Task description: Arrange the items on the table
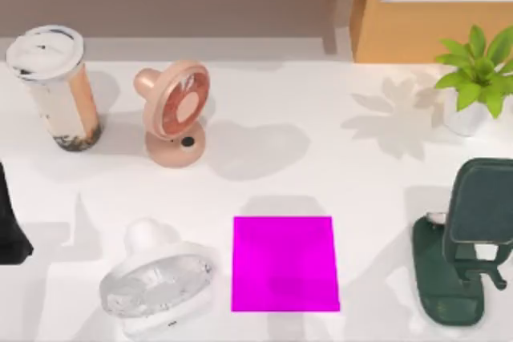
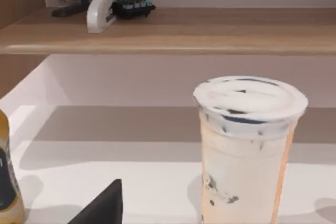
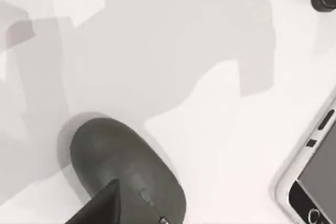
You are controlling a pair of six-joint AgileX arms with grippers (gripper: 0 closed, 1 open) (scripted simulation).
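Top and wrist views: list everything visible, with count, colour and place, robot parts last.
drink cup: 1, brownish-cream, white lid, table's far left
desk fan: 1, pink, right of cup
clear fan: 1, white and clear, near left
mat: 1, magenta, near centre
phone stand: 1, dark green, near right
potted plant: 1, green, far right
table: 1, glossy white
mouse: 1, dark grey, under right wrist camera
smartphone: 1, dark screen, pale edges, beside mouse
stapler: 1, black, on shelf
left arm: black, top view's left edge
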